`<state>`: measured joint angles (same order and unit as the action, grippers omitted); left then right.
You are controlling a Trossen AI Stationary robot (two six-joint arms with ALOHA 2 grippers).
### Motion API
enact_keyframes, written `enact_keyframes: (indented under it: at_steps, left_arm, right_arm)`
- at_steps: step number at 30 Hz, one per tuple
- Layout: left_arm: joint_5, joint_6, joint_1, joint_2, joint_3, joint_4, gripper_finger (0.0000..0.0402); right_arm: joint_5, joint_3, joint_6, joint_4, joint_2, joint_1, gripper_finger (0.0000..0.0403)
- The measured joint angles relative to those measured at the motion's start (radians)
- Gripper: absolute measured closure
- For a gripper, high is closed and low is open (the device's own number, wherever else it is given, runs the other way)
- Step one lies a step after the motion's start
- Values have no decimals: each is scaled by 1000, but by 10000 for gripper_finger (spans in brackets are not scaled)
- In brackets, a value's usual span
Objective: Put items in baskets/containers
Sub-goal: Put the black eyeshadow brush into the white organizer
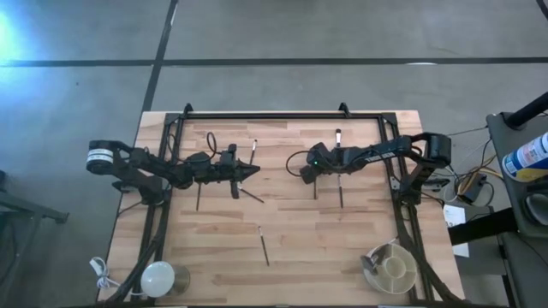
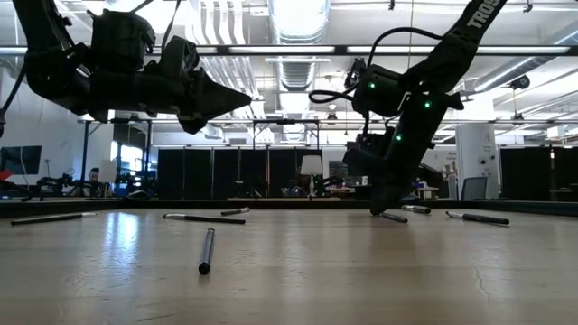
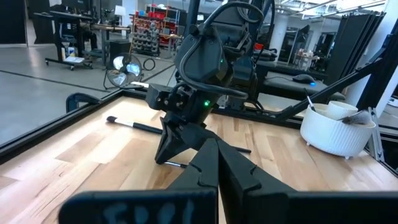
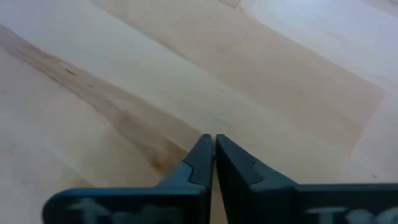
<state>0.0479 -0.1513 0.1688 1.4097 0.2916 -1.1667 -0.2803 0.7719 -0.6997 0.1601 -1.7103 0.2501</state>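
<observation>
Wood tabletop (image 1: 291, 248), left gripper (image 1: 253, 173) and right gripper (image 1: 306, 174) near centre, right tip down at the table. Brushes (image 1: 265, 246) scattered, one alone lower middle. Cream tub (image 1: 394, 267) bottom right corner, white dome (image 1: 157, 278) bottom left.

Wide bare wood lies open across the lower middle of the table (image 1: 325, 257), broken only by one brush (image 1: 265, 248). The tub (image 1: 396, 267) blocks the lower right corner, the white dome (image 1: 157, 278) the lower left.

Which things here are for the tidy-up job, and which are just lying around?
For the job: makeup brushes on the table; cream tub; left gripper and right gripper, both shut.
Just lying about: white dome; its cord; blue bottle off the table.
</observation>
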Motion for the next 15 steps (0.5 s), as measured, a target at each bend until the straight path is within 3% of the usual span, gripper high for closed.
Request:
enact_keyframes:
  at_steps: [8, 15]
  left_arm:
    - [0, -10, 0, 0, 0, 0, 401]
    - [-6, -25, 0, 0, 0, 1, 401]
  right_arm:
    - [19, -3, 61, -10, 22, -1, 394]
    - [9, -4, 137, -27, 128, -18, 395]
